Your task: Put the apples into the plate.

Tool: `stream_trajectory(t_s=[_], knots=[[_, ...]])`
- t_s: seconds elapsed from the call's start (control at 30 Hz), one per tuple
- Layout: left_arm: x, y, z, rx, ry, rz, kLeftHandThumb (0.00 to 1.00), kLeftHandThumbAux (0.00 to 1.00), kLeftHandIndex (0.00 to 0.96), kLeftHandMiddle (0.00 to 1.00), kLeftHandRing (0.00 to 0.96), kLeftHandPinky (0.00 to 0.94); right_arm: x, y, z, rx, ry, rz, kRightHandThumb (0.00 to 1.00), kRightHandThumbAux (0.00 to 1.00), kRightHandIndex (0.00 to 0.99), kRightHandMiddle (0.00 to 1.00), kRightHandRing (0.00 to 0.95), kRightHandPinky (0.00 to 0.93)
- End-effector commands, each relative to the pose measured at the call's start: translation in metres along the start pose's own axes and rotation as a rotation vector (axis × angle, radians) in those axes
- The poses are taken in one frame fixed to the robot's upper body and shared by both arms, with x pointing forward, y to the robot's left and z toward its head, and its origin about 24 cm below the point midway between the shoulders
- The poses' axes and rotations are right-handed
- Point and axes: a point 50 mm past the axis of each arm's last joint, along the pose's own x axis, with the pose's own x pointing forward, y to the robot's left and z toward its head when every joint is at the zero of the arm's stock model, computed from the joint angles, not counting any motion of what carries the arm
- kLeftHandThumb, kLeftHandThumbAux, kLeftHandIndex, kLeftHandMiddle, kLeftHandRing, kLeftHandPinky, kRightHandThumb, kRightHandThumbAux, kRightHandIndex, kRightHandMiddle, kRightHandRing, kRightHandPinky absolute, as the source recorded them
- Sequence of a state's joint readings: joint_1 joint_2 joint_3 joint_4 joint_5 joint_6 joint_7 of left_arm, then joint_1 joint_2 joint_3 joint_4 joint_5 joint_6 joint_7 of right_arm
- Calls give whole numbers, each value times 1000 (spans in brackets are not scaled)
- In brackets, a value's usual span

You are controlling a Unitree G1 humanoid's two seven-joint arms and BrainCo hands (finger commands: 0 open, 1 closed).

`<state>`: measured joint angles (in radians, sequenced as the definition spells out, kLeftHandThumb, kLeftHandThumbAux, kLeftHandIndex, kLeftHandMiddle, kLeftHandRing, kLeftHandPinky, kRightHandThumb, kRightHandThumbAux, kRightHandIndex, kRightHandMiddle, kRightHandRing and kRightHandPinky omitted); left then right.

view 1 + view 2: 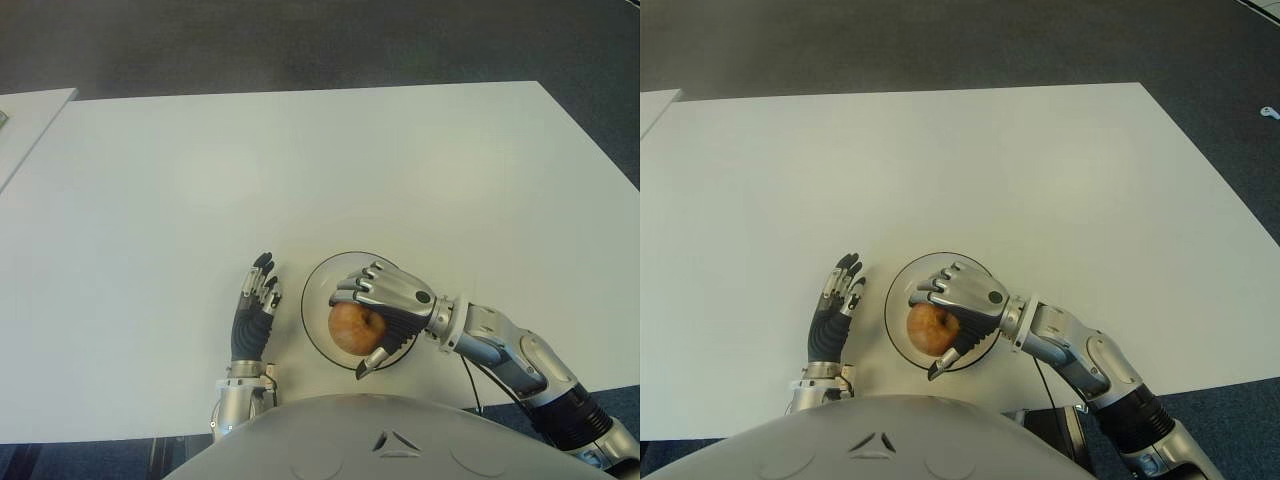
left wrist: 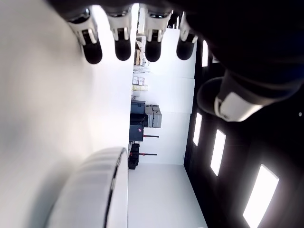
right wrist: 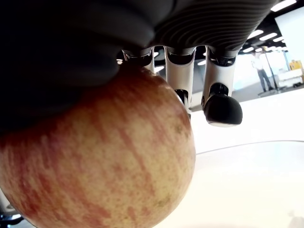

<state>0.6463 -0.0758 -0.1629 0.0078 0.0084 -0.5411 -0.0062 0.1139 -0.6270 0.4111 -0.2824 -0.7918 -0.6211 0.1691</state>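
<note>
Office or lab, white table [image 1: 300,160], grey carpet [image 1: 300,40], ceiling light panels [image 2: 218,152]

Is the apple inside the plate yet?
Over it, not released: the right hand holds the apple above the plate.

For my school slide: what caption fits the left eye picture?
Robot's right hand holds an apple over the plate; open left hand waits beside it.

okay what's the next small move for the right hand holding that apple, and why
Probably open the fingers and let go. The right hand is wrapped around the red-yellow apple directly over the clear glass plate; whether the apple touches it isn't clear. The left hand shows open beside the plate.
</note>
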Motion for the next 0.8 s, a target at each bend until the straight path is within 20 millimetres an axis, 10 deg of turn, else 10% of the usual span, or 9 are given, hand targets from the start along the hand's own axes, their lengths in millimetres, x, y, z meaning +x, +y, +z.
stream_trajectory(t_s=[0.03, 0.8], knots=[[-1, 1, -4, 11, 25, 0, 13, 473, 0, 0, 0, 0, 0, 3, -2, -36, -11, 60, 702, 721, 439, 871, 860, 841], [1, 0, -6, 28, 14, -1, 0, 472, 0, 0, 0, 0, 4, 4, -12, -121, -14, 158, 703, 718, 438, 926, 888, 875]])
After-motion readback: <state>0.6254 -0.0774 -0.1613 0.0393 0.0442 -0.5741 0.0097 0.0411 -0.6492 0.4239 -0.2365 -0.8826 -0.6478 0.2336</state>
